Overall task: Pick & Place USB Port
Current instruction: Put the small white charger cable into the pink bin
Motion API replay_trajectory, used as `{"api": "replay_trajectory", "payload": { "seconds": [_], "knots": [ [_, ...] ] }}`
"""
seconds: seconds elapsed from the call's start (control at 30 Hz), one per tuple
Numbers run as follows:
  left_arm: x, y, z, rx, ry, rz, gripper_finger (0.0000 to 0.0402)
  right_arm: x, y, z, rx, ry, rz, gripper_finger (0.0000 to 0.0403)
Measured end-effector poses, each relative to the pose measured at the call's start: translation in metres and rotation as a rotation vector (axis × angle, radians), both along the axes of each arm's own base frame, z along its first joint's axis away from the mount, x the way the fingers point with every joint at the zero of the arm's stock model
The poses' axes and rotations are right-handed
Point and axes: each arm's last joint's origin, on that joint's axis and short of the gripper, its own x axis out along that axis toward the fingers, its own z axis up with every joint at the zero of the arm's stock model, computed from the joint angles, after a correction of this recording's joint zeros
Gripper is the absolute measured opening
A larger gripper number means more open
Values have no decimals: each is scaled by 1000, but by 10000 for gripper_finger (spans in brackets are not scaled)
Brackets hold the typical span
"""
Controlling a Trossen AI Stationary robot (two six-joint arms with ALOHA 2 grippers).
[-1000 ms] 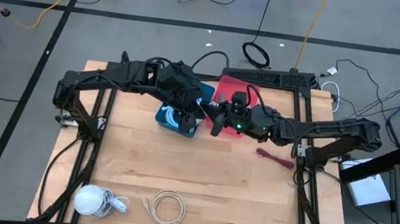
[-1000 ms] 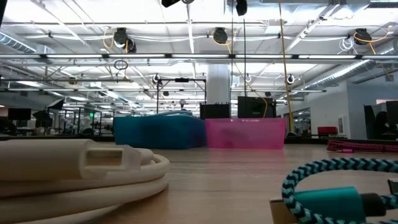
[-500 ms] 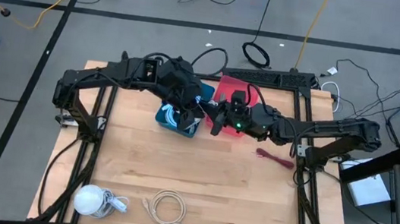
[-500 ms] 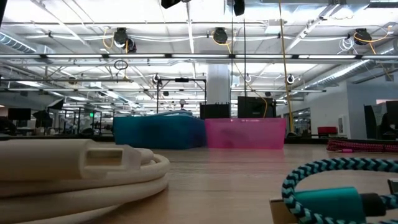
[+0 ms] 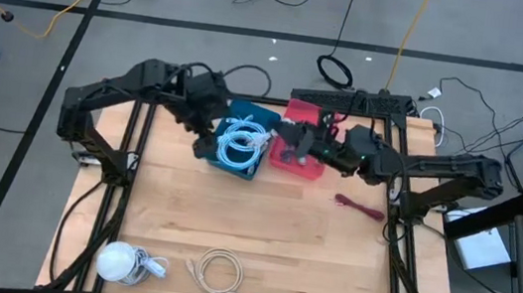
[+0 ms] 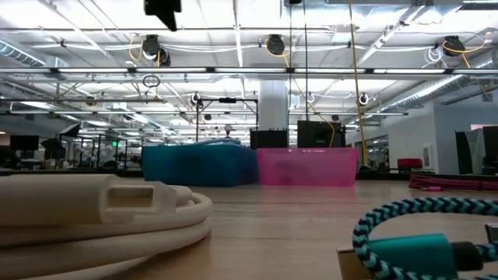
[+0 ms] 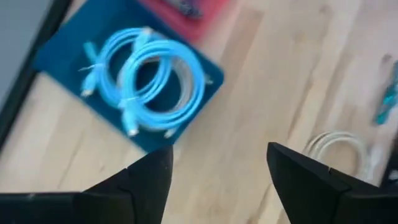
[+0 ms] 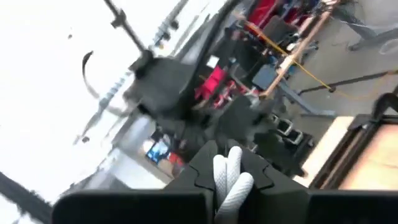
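- High view: our left gripper (image 5: pixel 205 132) stands beside the blue bin (image 5: pixel 238 147), jaws wide, empty; the blue cables (image 5: pixel 241 145) lie coiled inside.
- Right gripper (image 5: pixel 294 143) over the pink bin (image 5: pixel 300 154), jaws pinching a white cable (image 8: pixel 229 180); a snagged strand could spill outside onto the counter (image 5: pixel 260 236).

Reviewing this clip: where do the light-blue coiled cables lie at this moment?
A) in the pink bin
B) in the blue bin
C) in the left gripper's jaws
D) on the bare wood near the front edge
B: the light-blue coiled cables rest inside the blue bin, with the left gripper open beside it.
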Motion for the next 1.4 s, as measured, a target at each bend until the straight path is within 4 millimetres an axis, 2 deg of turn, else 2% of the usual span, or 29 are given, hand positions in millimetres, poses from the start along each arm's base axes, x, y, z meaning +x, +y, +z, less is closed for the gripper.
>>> {"api": "replay_trajectory", "payload": {
  "seconds": [0.1,0.2,0.27,0.4,0.57,0.63,0.77,0.9,1.1,1.2,1.4],
  "knots": [
    [-12,-5,6,45,12,41,262,-8,-8,-4,7,116,-68,11],
    [-22,-11,14,80,-14,80,249,-17,-25,-24,-28,407,-231,11],
    [-26,-15,17,94,-27,103,238,-22,-39,-41,-87,608,-317,11],
    [-29,-22,20,109,-40,117,219,-21,-64,-55,-315,825,-344,11],
    [-28,-28,19,116,-30,110,205,-10,-93,-74,-536,987,-245,11],
    [-28,-30,19,114,-33,106,203,-8,-104,-89,-603,1090,-166,11],
    [-28,-35,19,117,-29,105,202,-8,-116,-126,-762,1347,107,11],
    [-31,-39,18,123,0,116,202,-8,-118,-157,-905,1550,339,10],
    [-31,-47,17,116,-1,126,202,-3,-104,-182,-1165,1716,588,10],
    [-31,-51,17,111,-4,128,202,0,-95,-191,-1281,1778,669,10],
    [-30,-58,18,122,-12,135,202,5,-75,-192,-1424,1756,768,10]
  ]
}}
